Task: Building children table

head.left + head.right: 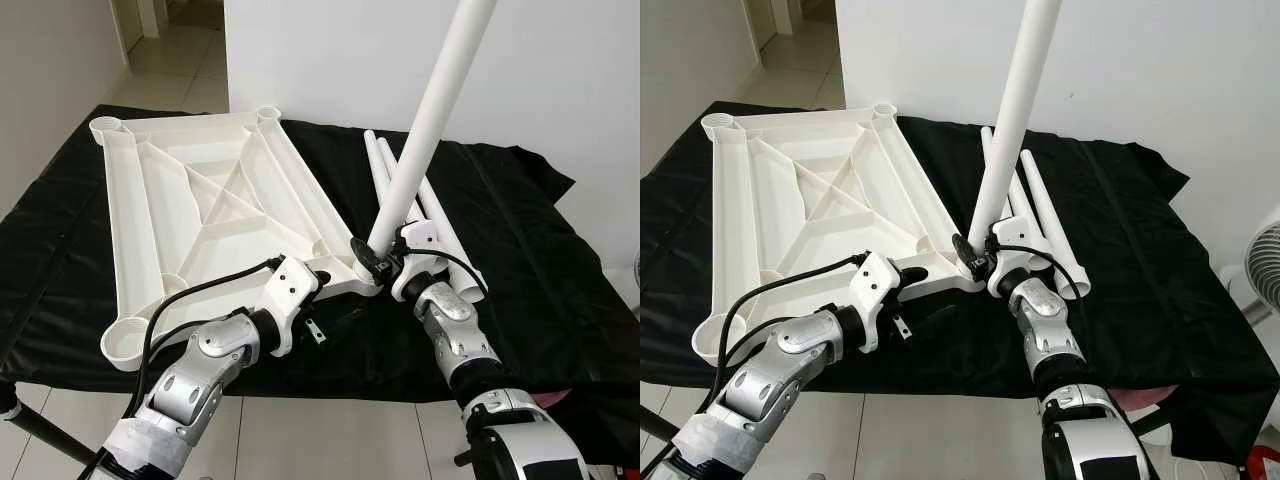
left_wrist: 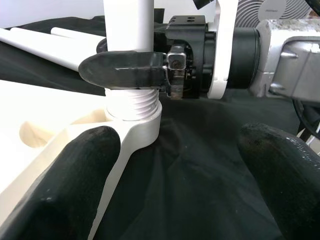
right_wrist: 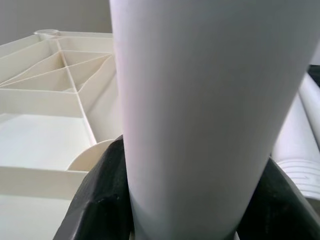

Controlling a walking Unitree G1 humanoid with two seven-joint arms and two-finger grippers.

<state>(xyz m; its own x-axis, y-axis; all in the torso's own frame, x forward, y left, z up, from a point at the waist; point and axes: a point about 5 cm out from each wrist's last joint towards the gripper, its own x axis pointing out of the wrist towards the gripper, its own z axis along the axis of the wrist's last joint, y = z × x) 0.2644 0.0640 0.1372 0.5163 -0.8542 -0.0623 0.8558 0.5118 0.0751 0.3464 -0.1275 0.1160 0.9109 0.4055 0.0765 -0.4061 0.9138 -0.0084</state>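
The white table top (image 1: 200, 200) lies upside down on a black cloth, ribs facing up, with a round socket at each corner. My right gripper (image 1: 372, 255) is shut on a long white leg (image 1: 430, 120) near its lower end. The leg leans slightly, and its threaded end (image 2: 132, 102) stands in the near right corner socket (image 2: 140, 127). Black fingers (image 3: 100, 200) wrap both sides of the tube. My left gripper (image 2: 180, 150) is open just in front of that corner, one finger (image 2: 90, 150) over the table top's rim and the other over the cloth.
Several spare white legs (image 1: 440, 225) lie on the black cloth (image 1: 520, 260) to the right of the table top. A white wall stands behind. A fan (image 1: 1255, 260) sits at the far right, and tiled floor lies below the near edge.
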